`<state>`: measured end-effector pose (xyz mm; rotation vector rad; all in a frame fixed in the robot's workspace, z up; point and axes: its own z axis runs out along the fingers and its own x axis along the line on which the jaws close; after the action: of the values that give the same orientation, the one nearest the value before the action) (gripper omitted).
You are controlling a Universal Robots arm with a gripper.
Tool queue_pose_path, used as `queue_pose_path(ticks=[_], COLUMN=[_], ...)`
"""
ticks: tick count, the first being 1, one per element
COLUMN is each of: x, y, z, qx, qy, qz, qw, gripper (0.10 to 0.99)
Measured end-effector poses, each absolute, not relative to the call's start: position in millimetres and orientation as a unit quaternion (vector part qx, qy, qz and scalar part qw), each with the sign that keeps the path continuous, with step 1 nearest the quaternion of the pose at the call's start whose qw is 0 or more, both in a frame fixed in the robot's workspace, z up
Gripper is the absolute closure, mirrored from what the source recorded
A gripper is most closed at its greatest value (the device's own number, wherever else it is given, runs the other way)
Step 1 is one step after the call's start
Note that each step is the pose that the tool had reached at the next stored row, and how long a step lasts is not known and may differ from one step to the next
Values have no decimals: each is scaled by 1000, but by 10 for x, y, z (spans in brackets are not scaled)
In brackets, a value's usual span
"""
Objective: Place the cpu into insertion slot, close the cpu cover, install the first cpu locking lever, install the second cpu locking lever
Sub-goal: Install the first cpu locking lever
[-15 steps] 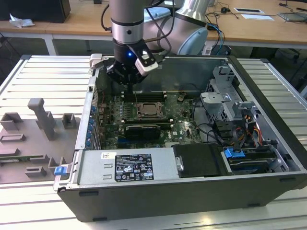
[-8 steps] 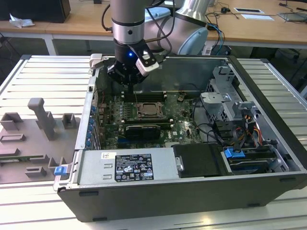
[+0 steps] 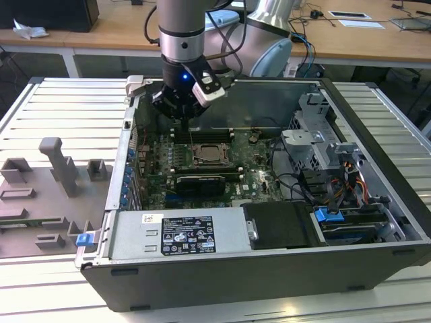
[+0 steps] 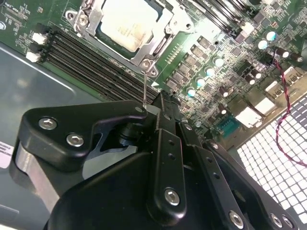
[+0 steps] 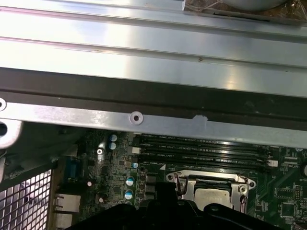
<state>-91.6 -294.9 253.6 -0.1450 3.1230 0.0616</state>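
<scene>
A: Wooden desks run along the back w/ cables and papers on them. Below that, a ribbed metal surface (image 3: 54,101) carries grey moulded holders (image 3: 57,168) on the exterior view's left.

B: And the big item?

A: Open computer case (image 3: 377,269), dark, lying on its side. Power supply block (image 3: 182,235) w/ label sits at the near wall, a silvery drive cage (image 3: 316,141) and tangled wires to the exterior view's right.

B: Arm?

A: Comes down over the case's far edge, gripper (image 3: 183,121) just above the green motherboard (image 3: 158,168), near the black memory sticks (image 4: 86,55).

B: Gripper state?

A: Black metal links and screws show in the second wrist view; fingers look close together beside a thin wire lever (image 4: 144,88) that rises from the socket corner. Can't tell for sure if it's pinched.

B: Socket?

A: Insertion slot (image 3: 207,156) is mid-board. Cpu (image 4: 125,24), pale matte silver, lies in it. Cpu cover (image 4: 165,21), shiny frame, is down flat around the chip, screw posts at the corners.

B: Anything blocking?

A: Case's steel rail (image 5: 144,120) crosses the first wrist view; a perforated grille (image 4: 278,153) sits beside the board's edge.
</scene>
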Motion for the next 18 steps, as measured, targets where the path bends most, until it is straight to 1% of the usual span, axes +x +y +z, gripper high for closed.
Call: queue_pose_path(ticks=[18], x=[-729], y=[-2949], z=[2456], qx=[-46], qy=[999], qz=[20], qw=[7], gripper=[980])
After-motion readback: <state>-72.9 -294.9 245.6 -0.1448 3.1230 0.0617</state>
